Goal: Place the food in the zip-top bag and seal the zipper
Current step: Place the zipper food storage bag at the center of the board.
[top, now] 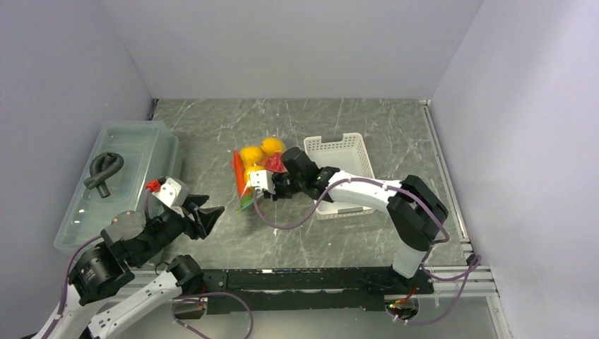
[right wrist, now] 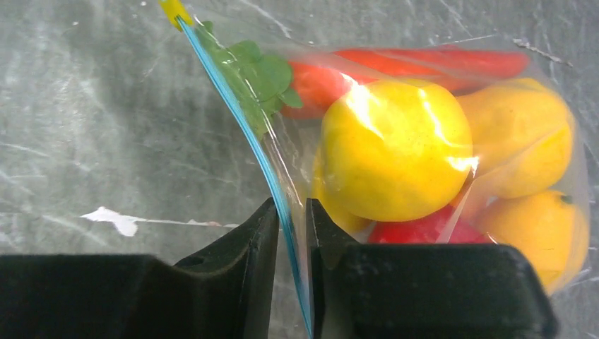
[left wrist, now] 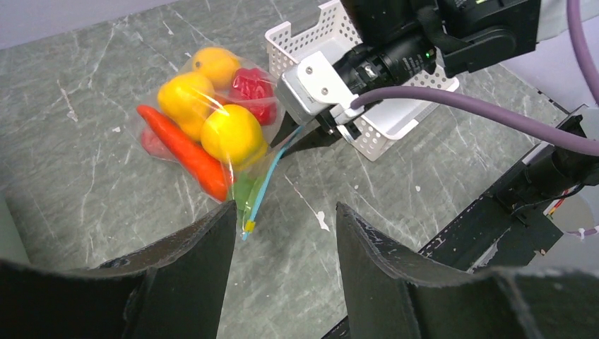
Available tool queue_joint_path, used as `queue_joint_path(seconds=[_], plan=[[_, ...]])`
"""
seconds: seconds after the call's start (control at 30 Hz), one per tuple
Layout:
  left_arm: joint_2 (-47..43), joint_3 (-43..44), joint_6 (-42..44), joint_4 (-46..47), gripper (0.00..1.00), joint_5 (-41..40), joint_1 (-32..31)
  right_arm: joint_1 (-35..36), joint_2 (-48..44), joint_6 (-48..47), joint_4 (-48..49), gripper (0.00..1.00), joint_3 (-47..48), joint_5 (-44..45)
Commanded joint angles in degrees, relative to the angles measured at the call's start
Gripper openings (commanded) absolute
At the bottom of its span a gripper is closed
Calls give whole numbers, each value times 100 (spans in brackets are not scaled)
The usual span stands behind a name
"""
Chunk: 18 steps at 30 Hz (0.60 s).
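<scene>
Here the right gripper (right wrist: 291,212), jaws narrowly apart, straddles the thin teal-blue zipper strip (right wrist: 233,106) of the clear floppy plastic bag (right wrist: 297,162). The bag lies mid-bench (top: 353,127), holding the toy fruit and vegetables (right wrist: 395,148). Sealing seems the step in hand; the next move calls for pinching along any unsealed stretch.

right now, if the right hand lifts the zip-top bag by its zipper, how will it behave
Zip-top bag likely sags: thin film wrinkles around its contents. Round yellow fruit may roll and shift weight. The thin zipper could slip from the right hand.

Top view high, looking down, right wrist close, left wrist farther, sharing zip-top bag (left wrist: 212,120)
</scene>
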Motion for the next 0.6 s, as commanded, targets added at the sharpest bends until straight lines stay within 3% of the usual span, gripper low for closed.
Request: queue_joint_path(seconds=[0.0,0.3,0.43,0.5,0.57], plan=[[173,40,-31,168,59,26,20,134,-486,419,503,27,-216,24],[409,45,-79,167,59,63,20,335,-1198,855,83,53,-223,281],[468,42,-150,168,62,-25,29,336,-1695,1018,-126,57,-255,386],[478,43,-201,151,70,-93,31,336,-1909,1141,-305,58,-243,459],[486,28,-208,156,72,-112,31,329,-2160,1304,-388,59,-292,609]])
